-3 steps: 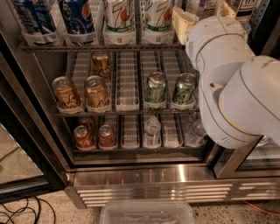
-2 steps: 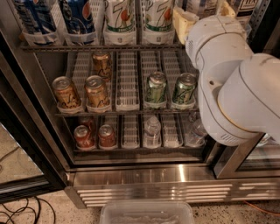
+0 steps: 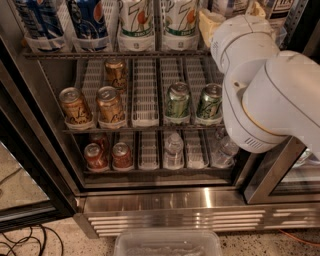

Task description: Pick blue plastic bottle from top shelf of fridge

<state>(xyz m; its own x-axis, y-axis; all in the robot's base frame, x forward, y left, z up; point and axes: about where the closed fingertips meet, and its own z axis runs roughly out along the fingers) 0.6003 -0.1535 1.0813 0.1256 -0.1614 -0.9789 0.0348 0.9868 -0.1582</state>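
Observation:
My gripper (image 3: 233, 16) is up at the right end of the top shelf (image 3: 115, 53), among the tall bottles, with my big white arm (image 3: 270, 95) behind it. A pale bottle (image 3: 226, 6), which seems to be the blue plastic bottle, shows only as a sliver at the frame's top edge, right at the gripper. Most of it is cut off or hidden by the arm. Dark blue cola bottles (image 3: 87, 22) stand at the shelf's left and 7UP bottles (image 3: 136, 22) in the middle. The fridge (image 3: 175, 200) stands open.
The middle rack holds gold cans (image 3: 111, 105) and green cans (image 3: 177, 101). The bottom rack holds red cans (image 3: 95, 156) and small clear bottles (image 3: 173, 149). A clear plastic bin (image 3: 167, 243) sits on the floor in front. The black-framed door (image 3: 30, 165) is at the left, with cables (image 3: 25, 242) on the floor.

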